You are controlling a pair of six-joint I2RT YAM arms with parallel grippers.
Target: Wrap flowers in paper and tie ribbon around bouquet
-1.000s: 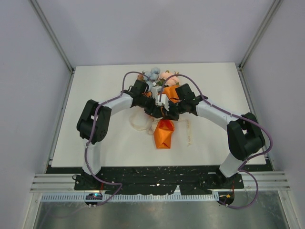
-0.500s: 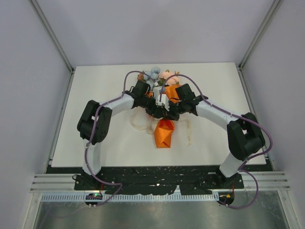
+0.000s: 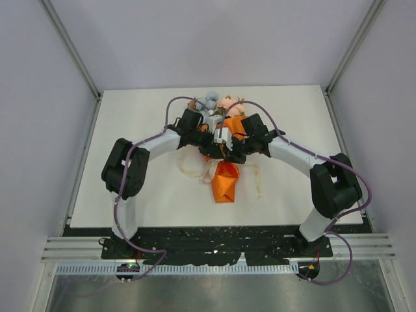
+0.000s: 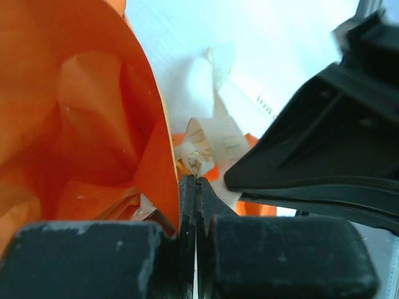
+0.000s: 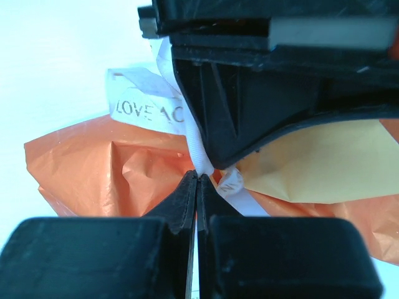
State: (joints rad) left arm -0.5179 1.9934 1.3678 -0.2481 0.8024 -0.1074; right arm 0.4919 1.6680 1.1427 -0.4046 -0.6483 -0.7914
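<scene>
Both claws closed on the ribbon at the bouquet's waist, centre of the overhead view.

White bench (image 3: 130,123). The bouquet (image 3: 224,182) lies mid-bench, its orange paper (image 4: 75,124) cone pointing toward the lower frame and the flowers (image 3: 218,103) toward the top. The ribbon (image 5: 143,107) crosses the paper, with slack lengths trailing on the bench at lower left and lower right of the cone. Left claw (image 4: 195,180): jaws together, crumpled fold of ribbon at the tips. Right claw (image 5: 196,175): jaws together on a white strand. The two claws are nearly touching. Risks, as I judge them: satin slips out of a thin pinch if pulled hard; uneven pull drags the light bouquet sideways or lets the cone unroll; crowded fingers collide or nip and tear the crinkly paper.
</scene>
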